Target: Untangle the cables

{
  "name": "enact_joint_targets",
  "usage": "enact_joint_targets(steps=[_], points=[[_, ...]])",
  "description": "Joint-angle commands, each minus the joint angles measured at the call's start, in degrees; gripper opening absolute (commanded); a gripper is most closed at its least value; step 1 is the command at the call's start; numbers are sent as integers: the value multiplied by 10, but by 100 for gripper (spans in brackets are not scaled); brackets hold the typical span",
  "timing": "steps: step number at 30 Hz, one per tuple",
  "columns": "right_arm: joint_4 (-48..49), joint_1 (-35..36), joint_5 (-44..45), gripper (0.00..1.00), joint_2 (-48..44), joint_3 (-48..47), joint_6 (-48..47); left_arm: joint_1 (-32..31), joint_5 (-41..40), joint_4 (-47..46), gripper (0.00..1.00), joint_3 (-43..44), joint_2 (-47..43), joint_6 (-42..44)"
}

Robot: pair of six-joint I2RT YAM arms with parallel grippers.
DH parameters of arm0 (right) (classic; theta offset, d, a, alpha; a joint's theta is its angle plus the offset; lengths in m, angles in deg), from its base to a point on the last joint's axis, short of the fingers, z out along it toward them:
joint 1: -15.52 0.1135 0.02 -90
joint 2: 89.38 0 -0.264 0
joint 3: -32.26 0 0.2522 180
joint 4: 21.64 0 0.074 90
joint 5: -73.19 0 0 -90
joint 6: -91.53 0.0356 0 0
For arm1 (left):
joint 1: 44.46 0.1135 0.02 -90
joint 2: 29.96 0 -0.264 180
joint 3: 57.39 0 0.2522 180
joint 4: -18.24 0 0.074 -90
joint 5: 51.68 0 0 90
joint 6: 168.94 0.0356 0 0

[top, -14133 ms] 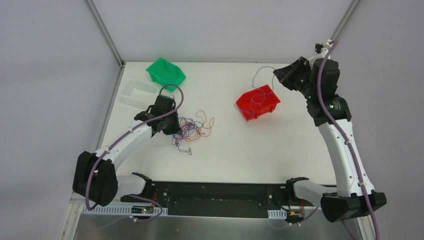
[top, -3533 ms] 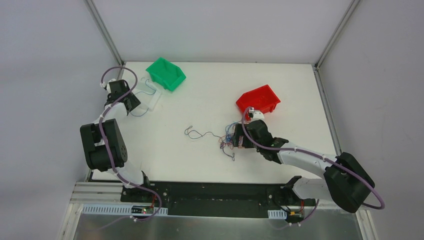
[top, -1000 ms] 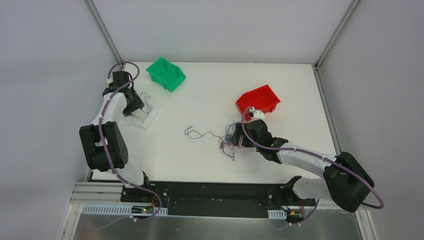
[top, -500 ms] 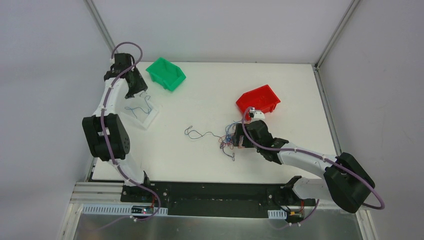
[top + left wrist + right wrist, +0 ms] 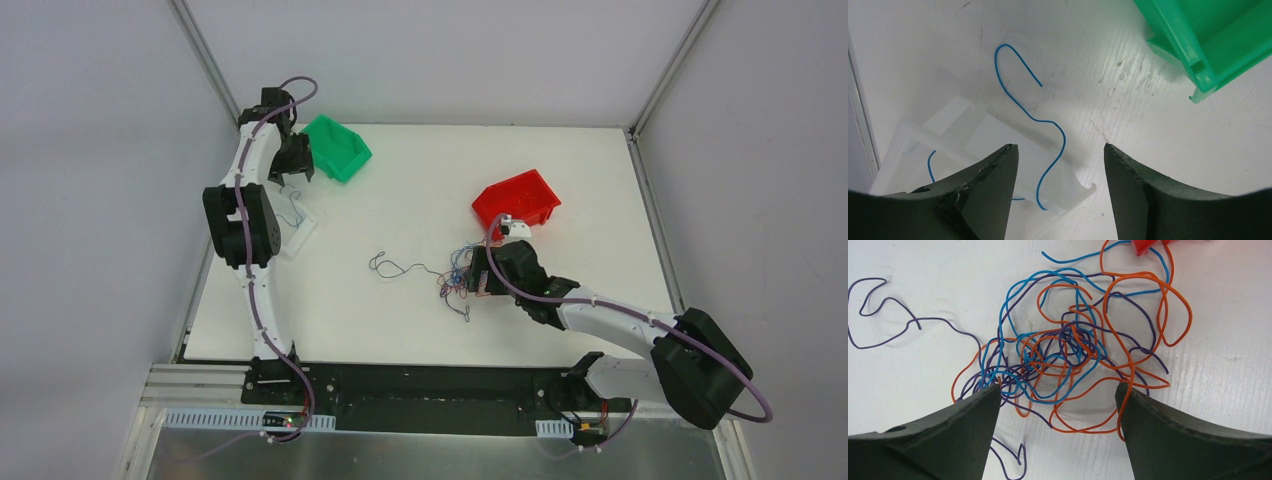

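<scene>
**Edges and open room**
- The bench (image 5: 590,170) is white, with metal frame rails along its left and right edges.
- We find the clear tray (image 5: 303,236) close to the left edge and the green bin (image 5: 335,147) near the far left corner.
- The red bin (image 5: 517,205) stands right of centre.
- A broad stretch of bare bench separates the clear tray from the tangle of cables (image 5: 462,275). Only one loose purple cable (image 5: 395,267) trails across it, leading left from the tangle.

**Containers and contents**
- Clear tray (image 5: 913,131): a blue cable (image 5: 1058,131) lies partly inside. Its free end runs over the rim onto the bench.
- Green bin (image 5: 1218,45): we see only part of its inside, and that part is plain green.
- Red bin (image 5: 1148,245): we cannot see its inside.

**Task item**
- The tangle of cables (image 5: 1073,350) rests on the bench just on the near side of the red bin. Its orange, blue and purple strands are knotted at the centre.

**Jaws**
- Left jaws: apart and holding nothing, raised above the clear tray beside the green bin.
- Right jaws: spread wide and low, over the middle of the tangle, with its outer loops spreading past the tips. No strand is clamped.
</scene>
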Motion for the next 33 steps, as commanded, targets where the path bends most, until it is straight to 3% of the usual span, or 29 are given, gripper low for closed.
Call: enact_joint_targets(steps=[1, 15, 17, 21, 28, 33], points=[[20, 2, 12, 88, -5, -3, -1, 2, -28, 109, 64, 89, 47, 33], [19, 2, 13, 88, -2, -4, -1, -6, -24, 151, 41, 84, 47, 25], [19, 2, 14, 88, -4, -3, -1, -6, -28, 161, 30, 93, 55, 25], [19, 2, 16, 88, -7, -2, -1, -7, -33, 178, 0, 115, 66, 20], [19, 3, 17, 88, -9, -1, -1, -6, -26, 158, 0, 126, 27, -8], [17, 3, 18, 88, -13, -1, -1, -6, -31, 48, 0, 12, -74, -44]])
